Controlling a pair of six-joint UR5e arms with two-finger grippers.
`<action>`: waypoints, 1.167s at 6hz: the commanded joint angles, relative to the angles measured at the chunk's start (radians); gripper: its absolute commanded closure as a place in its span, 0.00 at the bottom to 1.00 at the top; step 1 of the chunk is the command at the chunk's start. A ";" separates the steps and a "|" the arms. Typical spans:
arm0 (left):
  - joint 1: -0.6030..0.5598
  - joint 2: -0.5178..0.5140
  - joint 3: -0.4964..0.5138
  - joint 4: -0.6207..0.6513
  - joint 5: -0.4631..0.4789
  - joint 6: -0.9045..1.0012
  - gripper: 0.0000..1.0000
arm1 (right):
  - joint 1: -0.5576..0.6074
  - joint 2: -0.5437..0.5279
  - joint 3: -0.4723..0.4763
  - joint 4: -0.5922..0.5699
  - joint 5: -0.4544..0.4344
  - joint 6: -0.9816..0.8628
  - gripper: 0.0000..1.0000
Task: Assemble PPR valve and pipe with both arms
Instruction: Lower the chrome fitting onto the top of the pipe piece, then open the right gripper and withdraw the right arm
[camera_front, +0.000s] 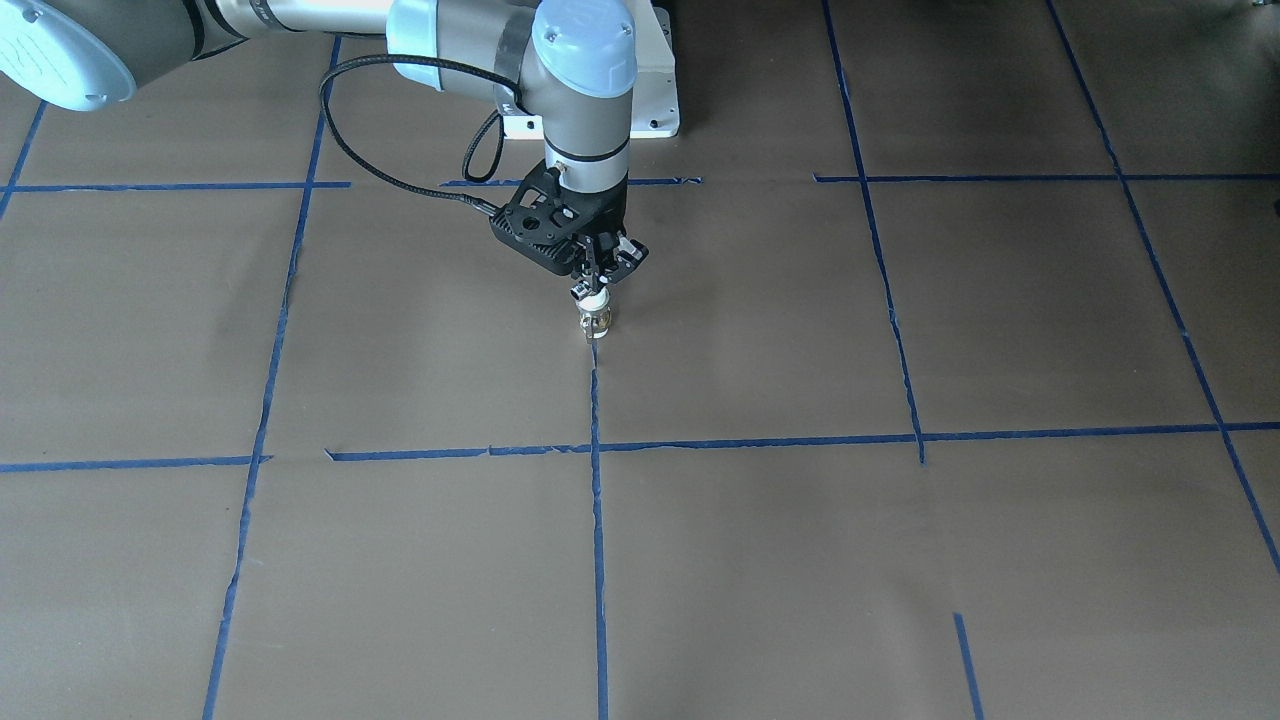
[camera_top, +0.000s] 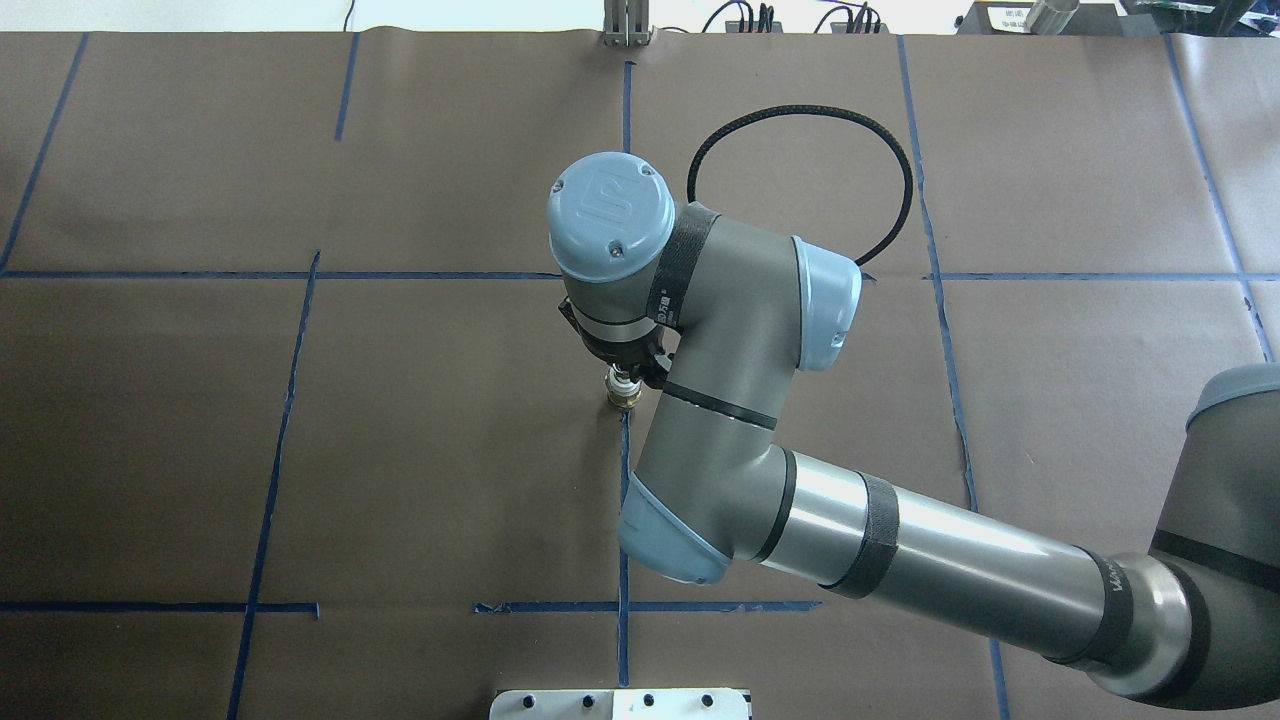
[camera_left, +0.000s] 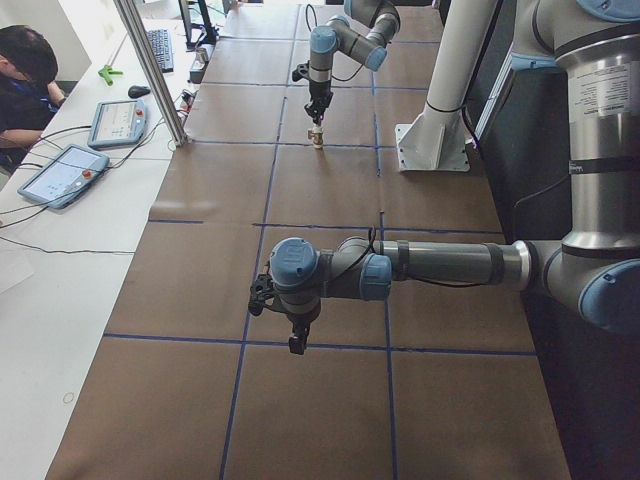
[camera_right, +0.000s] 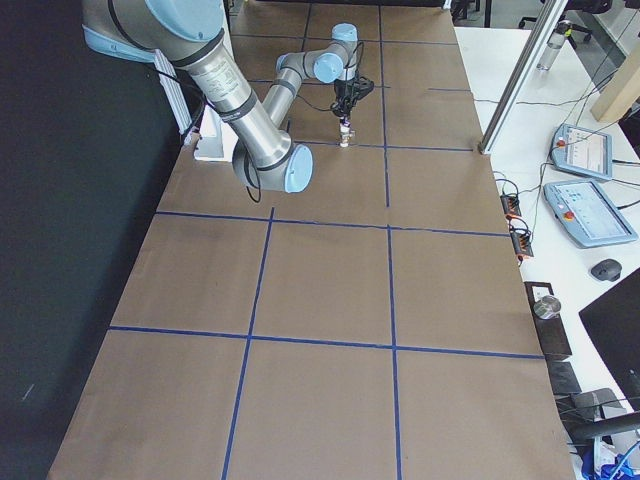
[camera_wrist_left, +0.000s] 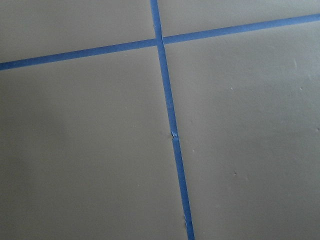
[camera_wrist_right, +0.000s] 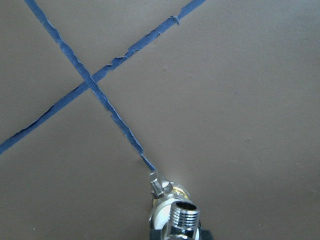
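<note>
My right gripper (camera_front: 594, 292) points straight down and is shut on the white top of the PPR valve (camera_front: 596, 316). The valve stands upright at the table surface, on a blue tape line near the middle. It also shows in the overhead view (camera_top: 623, 392). In the right wrist view a silver threaded open end, the pipe (camera_wrist_right: 184, 216), sits against the valve's white part (camera_wrist_right: 161, 216); I cannot tell how they are joined. My left gripper (camera_left: 297, 343) hangs over bare table far from them; I cannot tell whether it is open. The left wrist view shows only paper and tape.
Brown paper with a blue tape grid (camera_front: 596, 450) covers the table. The white pedestal base (camera_front: 655, 100) stands just behind the valve. A metal post (camera_left: 150, 70) and a side desk with tablets (camera_left: 60, 170) and an operator lie beyond the table edge opposite the base.
</note>
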 joint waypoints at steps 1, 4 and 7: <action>0.000 0.000 0.000 0.000 0.000 0.000 0.00 | 0.000 0.000 -0.002 0.000 0.000 -0.010 0.00; 0.000 -0.003 0.014 0.003 0.001 -0.003 0.00 | 0.030 0.000 0.024 -0.006 0.017 -0.143 0.00; 0.002 -0.014 0.078 0.000 0.012 -0.008 0.00 | 0.252 -0.009 0.065 -0.160 0.211 -0.404 0.00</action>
